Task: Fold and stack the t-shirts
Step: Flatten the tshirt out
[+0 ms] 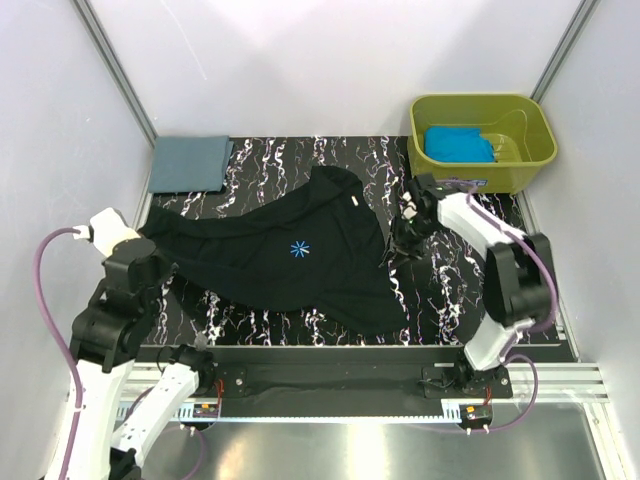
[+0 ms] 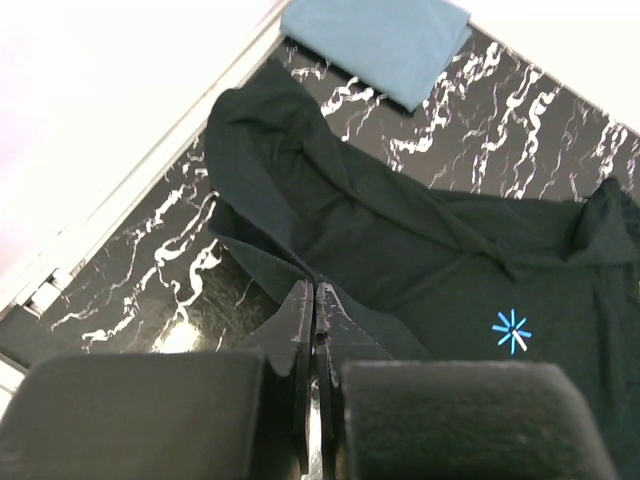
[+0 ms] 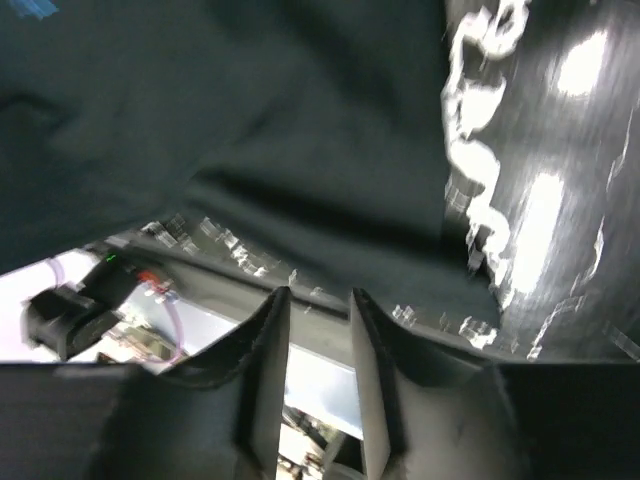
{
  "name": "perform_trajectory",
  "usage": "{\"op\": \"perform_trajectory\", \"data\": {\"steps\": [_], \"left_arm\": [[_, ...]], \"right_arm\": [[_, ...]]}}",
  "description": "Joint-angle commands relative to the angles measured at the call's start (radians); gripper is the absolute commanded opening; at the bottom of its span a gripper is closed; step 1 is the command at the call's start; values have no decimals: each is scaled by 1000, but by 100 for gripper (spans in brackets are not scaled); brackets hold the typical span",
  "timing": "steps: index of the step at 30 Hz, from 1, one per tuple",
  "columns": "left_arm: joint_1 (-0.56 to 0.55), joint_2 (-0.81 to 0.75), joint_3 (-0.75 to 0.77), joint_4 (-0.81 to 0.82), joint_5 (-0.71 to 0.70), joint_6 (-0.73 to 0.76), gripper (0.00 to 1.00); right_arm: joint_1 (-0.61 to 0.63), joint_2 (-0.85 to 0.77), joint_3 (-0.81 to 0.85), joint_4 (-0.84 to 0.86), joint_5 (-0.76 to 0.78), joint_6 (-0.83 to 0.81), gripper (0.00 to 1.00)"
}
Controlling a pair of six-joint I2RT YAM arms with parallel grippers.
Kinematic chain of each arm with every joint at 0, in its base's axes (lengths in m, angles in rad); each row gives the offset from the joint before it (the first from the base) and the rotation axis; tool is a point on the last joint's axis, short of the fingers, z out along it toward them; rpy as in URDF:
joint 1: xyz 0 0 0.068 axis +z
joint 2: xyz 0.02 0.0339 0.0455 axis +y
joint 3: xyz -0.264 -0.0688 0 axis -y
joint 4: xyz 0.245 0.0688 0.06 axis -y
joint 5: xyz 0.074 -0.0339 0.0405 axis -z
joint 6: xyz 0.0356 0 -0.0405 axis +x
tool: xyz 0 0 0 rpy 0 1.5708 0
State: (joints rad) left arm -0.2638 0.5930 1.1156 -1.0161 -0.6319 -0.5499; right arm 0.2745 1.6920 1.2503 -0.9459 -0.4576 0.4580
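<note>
The large black t-shirt (image 1: 310,275) with a small blue star print lies spread and creased across the middle of the marbled table (image 1: 445,290). My left gripper (image 1: 158,243) is at the shirt's left end. In the left wrist view, this left gripper (image 2: 315,288) is shut, and a ridge of black t-shirt (image 2: 420,250) runs up into its tips. My right gripper (image 1: 398,243) hovers at the shirt's right edge. In the right wrist view, the right gripper (image 3: 318,295) is open and holds nothing, with the black t-shirt (image 3: 250,120) beyond it. A folded slate grey-blue t-shirt (image 1: 188,165) lies at the back left. The turquoise t-shirt (image 1: 458,143) is in the tub.
The olive-green tub (image 1: 535,150) stands at the back right corner, just behind the right arm. White walls close in both sides and the back. A metal rail (image 1: 330,380) runs along the table's near edge between the arm bases.
</note>
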Motion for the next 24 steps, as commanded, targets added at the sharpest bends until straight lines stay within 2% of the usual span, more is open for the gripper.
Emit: {"op": "perform_trajectory", "data": {"steps": [1,4,10,18,24], "left_arm": [[3,14,-19,2,41,-27,0],[3,13,-52,-16,61,-56,0],[3,37,-92,-24,43,-82,0],[3,140,-97,-1,43,-94,0],[6,214,-70,62,46,-53,0]], "right_arm": [[29,110,61,110,54,-22,32],[74,178,122,159,91,-19,23],[141,277,207,203,315,-18,19],[164,402,323,205,512,27,24],[132,538,509,141,657,-59,28]]}}
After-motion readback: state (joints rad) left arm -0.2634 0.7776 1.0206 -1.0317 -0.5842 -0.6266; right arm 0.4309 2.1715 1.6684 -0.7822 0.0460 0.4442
